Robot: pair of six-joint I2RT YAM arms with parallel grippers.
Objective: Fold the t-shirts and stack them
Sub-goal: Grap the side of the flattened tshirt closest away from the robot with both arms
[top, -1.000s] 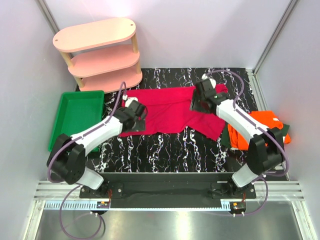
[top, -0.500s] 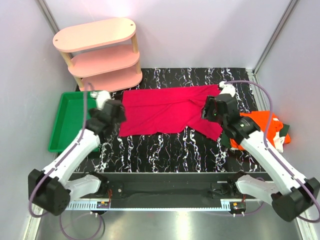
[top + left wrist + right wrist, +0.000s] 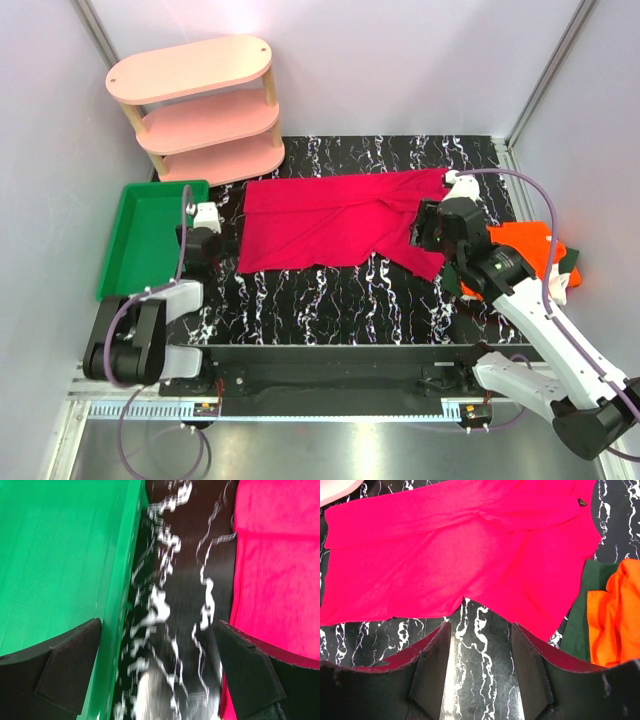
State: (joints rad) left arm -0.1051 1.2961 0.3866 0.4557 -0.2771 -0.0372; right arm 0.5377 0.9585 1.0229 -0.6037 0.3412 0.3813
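A crimson t-shirt [image 3: 330, 215] lies spread flat across the middle of the black marbled table. At the right edge an orange t-shirt [image 3: 520, 250] lies crumpled on a dark green one [image 3: 452, 280]. My left gripper [image 3: 203, 240] hovers wide open over bare table between the green tray and the crimson shirt's left edge [image 3: 275, 570], holding nothing [image 3: 157, 672]. My right gripper [image 3: 428, 232] stands above the crimson shirt's right sleeve. In the right wrist view it is open and empty [image 3: 480, 667] over bare table just short of the crimson hem [image 3: 470, 555], with orange [image 3: 615, 615] and dark green [image 3: 581, 625] cloth to its right.
A green plastic tray [image 3: 150, 240] sits at the table's left, its rim close to my left fingers [image 3: 125, 580]. A pink three-tier shelf [image 3: 200, 110] stands at the back left. Walls close in on both sides and behind.
My left gripper opened fully and drew back left toward the tray. My right gripper moved right and nearer. The shirt lies as before.
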